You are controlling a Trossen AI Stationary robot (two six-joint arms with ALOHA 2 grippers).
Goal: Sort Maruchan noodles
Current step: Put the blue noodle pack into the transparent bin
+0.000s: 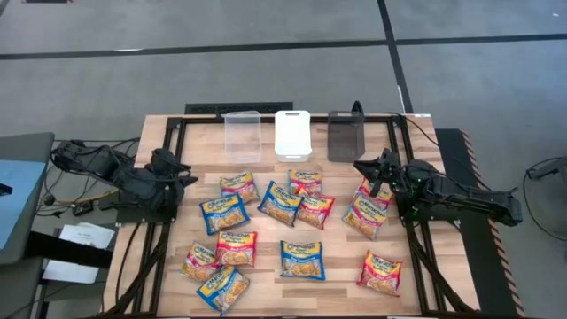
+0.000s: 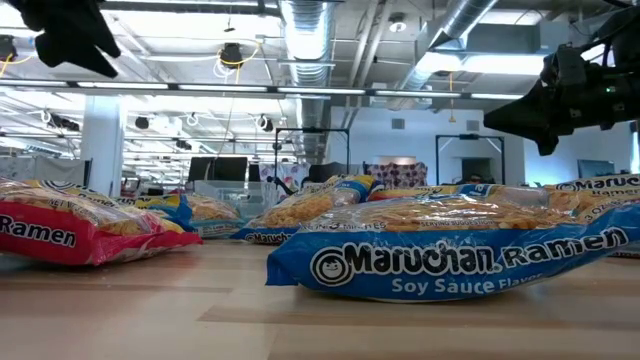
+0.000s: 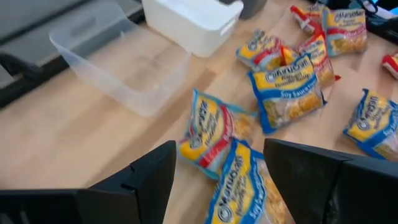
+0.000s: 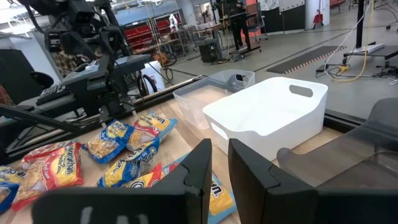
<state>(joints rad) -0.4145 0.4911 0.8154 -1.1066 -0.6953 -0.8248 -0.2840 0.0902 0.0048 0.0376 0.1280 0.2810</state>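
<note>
**A:** Eleven or so Maruchan noodles [image 1: 282, 203] lie loose on the table [image 1: 345, 266], all in front of the white bin [image 1: 292, 134]; one pile at the corner may hide another packet.

**B:** Take the white bin as the marker. What stands next to it?

**A:** The clear bin [image 1: 242, 135] is just beside it on the left arm's side, the dark bin [image 1: 345, 136] just beside it on the other. All three look empty from above.

**B:** And the packets nearest it?

**A:** A red-and-yellow one [image 1: 305, 182] sits closest, straight in front of the white bin, with a blue one [image 1: 280, 203] touching it. A blue soy sauce packet [image 1: 302, 260] lies much farther from the bin, alone.

**B:** The left gripper [image 1: 183, 177]?

**A:** It hangs off to the clear bin's side of the white bin, above the table's edge, with its fingers [image 3: 149, 177] spread well apart and nothing between them.

**B:** The right gripper [image 1: 365, 168]?

**A:** It is up in the air past the dark bin, pointing toward the white bin. Its fingers [image 4: 202, 165] stand with only a narrow gap between them, holding no packet.
</note>
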